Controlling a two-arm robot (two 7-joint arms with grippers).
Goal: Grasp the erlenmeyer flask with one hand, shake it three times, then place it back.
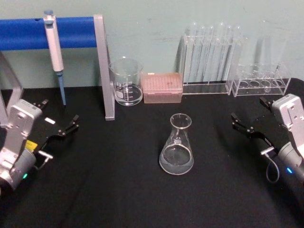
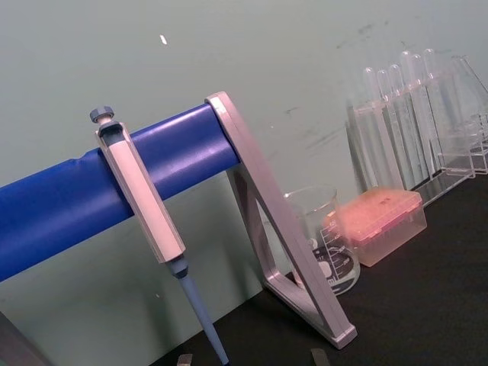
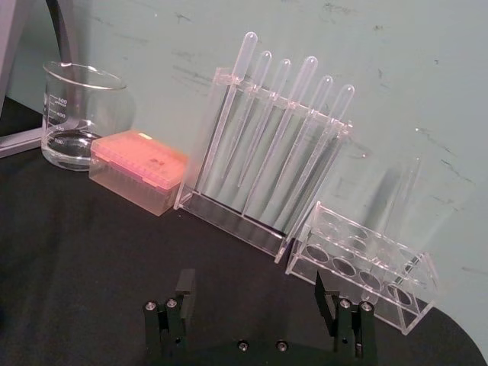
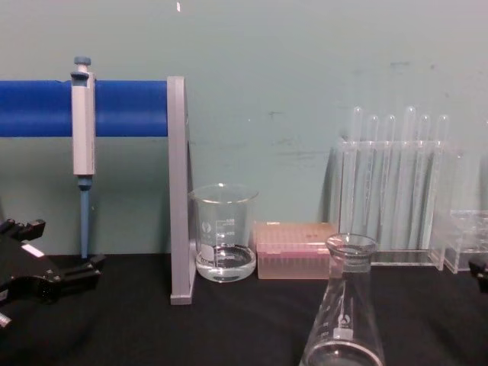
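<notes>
- erlenmeyer flask stands upright on the black desk, about mid-desk, with a little clear liquid in its base.
- Nothing touches the flask; it sits in front of the pink tip box and is well apart from both claws.
- left claw is at the desk's left side, jaws spread wide, holding nothing. It is near the foot of the grey stand post.
- right claw is at the desk's right side, also spread wide and holding nothing (the right wrist view shows a clear gap between both fingers).
- Glass beaker stands just beside the tip box at the back, some liquid inside.
- Pipette hangs on the blue bar, tip pointing down.
- Clear tube rack with upright tubes stands at the back right, with a lower clear rack beside it.
</notes>
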